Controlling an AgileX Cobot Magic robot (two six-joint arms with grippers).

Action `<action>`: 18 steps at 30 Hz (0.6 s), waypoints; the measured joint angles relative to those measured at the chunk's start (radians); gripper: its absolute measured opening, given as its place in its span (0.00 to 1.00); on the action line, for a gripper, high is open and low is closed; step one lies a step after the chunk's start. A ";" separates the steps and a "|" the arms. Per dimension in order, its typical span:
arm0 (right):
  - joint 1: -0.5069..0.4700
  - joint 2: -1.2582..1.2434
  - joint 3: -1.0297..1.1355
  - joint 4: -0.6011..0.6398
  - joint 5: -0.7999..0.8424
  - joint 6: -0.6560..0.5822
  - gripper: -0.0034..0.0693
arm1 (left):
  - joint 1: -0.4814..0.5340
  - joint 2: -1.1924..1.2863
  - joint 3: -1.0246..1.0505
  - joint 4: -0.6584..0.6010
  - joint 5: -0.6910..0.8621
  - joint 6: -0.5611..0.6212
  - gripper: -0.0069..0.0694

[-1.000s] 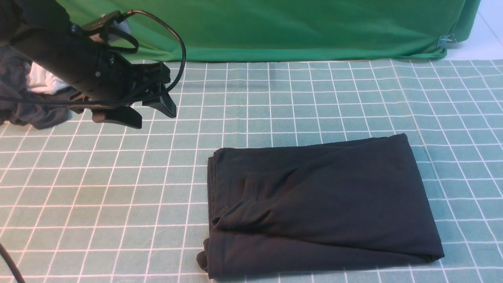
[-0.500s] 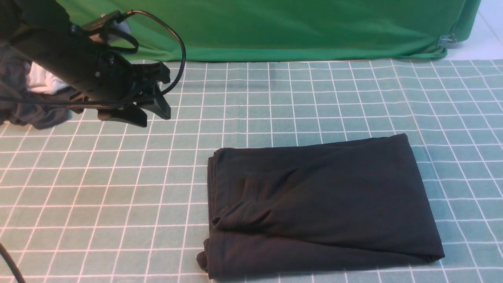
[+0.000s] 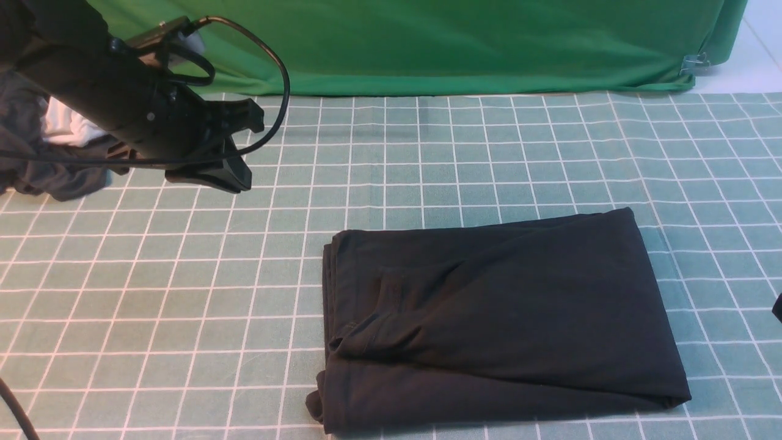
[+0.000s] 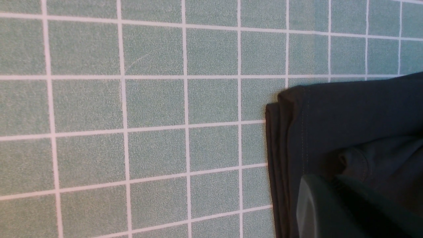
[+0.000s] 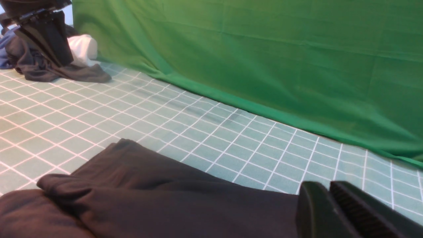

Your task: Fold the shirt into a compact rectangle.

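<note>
- Black knit is the main thing here: one shirt [image 3: 501, 321], folded into a fat rectangle, lying on the desk [image 3: 183, 293] right of centre and toward the near edge. No logo or label showing, just plain dark fabric with a few creases.
- Two hands total. Left hand [image 3: 229, 174] hangs over the far left part of the desk, well away from the shirt, fingers clenched together on nothing.
- Right hand [image 5: 330, 205] hangs well above the right end of the shirt; from its own camera the fingers look pressed together with no cloth between them. Front camera only catches a dark sliver of it at the right edge.
- One mint tablecloth with white grid lines covers the desk.
- One green backdrop [image 3: 427, 43] runs along the back.
- One pile at the far left corner: dark grey garment [image 3: 49, 174] plus a small white cloth [image 3: 64, 128], partly blocked by the left arm.
</note>
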 joint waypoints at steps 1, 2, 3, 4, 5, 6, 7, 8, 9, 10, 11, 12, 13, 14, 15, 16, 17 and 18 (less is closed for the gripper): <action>0.000 0.000 0.001 0.000 0.000 0.000 0.14 | 0.000 0.000 0.000 0.000 0.000 0.000 0.11; 0.000 0.000 0.001 0.000 0.000 0.001 0.15 | 0.000 0.000 0.000 0.000 0.000 0.000 0.11; 0.000 0.000 0.001 0.000 -0.001 0.001 0.15 | 0.000 0.000 0.000 0.000 0.000 0.000 0.11; 0.000 0.000 0.002 0.000 -0.001 0.001 0.15 | 0.000 0.000 0.000 0.000 0.000 0.000 0.11; 0.000 -0.002 0.002 0.000 -0.001 0.001 0.16 | 0.000 0.000 0.000 0.000 0.000 0.000 0.11; 0.000 -0.009 0.004 0.000 -0.001 0.001 0.17 | 0.000 0.000 0.000 0.001 0.000 0.000 0.11; 0.000 -0.018 0.010 0.000 0.000 0.001 0.18 | 0.000 0.000 0.000 0.001 0.000 0.000 0.11; 0.000 -0.033 0.017 0.000 0.005 0.001 0.18 | 0.000 0.000 0.000 0.002 0.000 0.000 0.11; -0.006 -0.053 0.030 0.000 0.014 0.001 0.19 | 0.000 0.000 0.000 0.003 0.000 0.000 0.11; -0.016 -0.066 0.042 0.000 0.023 0.001 0.19 | 0.000 0.000 0.000 0.003 0.000 0.000 0.11; -0.031 -0.076 0.056 0.000 0.035 0.001 0.19 | 0.000 0.000 0.000 0.003 0.000 0.000 0.11; -0.058 -0.092 0.076 0.000 0.059 0.001 0.20 | 0.000 0.000 0.000 0.003 0.000 0.000 0.11; -0.098 -0.117 0.102 -0.001 0.100 0.001 0.21 | 0.000 0.000 0.000 0.003 0.000 0.000 0.11; -0.127 -0.132 0.123 -0.001 0.127 0.001 0.21 | 0.000 0.000 0.000 0.003 0.000 0.000 0.11; -0.163 -0.147 0.141 -0.001 0.141 0.001 0.22 | 0.000 0.000 0.000 0.003 0.000 0.000 0.11; -0.200 -0.168 0.159 -0.001 0.154 0.001 0.22 | 0.000 0.000 0.000 0.003 0.000 0.000 0.11; -0.237 -0.190 0.173 -0.001 0.162 0.001 0.23 | 0.000 0.000 0.000 0.003 0.000 0.000 0.11; -0.275 -0.217 0.187 -0.001 0.164 0.001 0.23 | 0.000 0.000 0.000 0.004 -0.001 0.000 0.11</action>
